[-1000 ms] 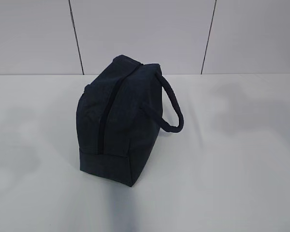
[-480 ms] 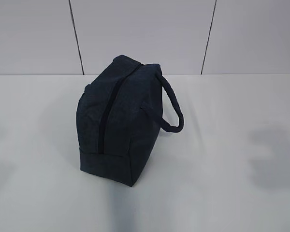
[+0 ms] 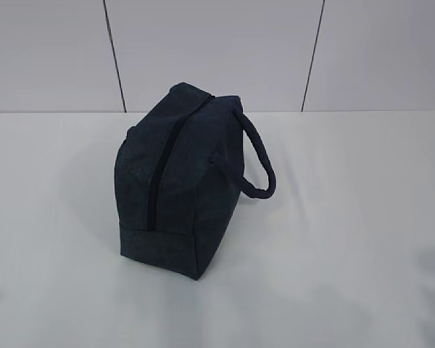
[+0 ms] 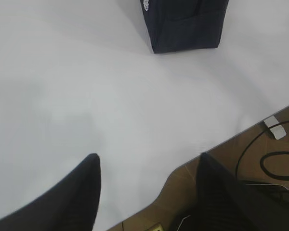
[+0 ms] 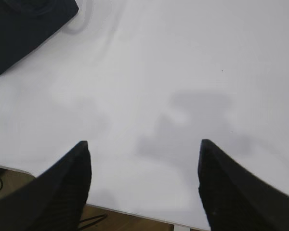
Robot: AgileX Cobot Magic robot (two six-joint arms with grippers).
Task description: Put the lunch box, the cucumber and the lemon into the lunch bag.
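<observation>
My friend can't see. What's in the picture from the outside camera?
A dark blue lunch bag stands zipped shut on a white table, with its loop handle sticking out to the right. Behind it is a pale panelled wall.

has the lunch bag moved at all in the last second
No. In the exterior view the lunch bag sits at the same spot against the wall seams behind it; only shadows on the table shifted.
</observation>
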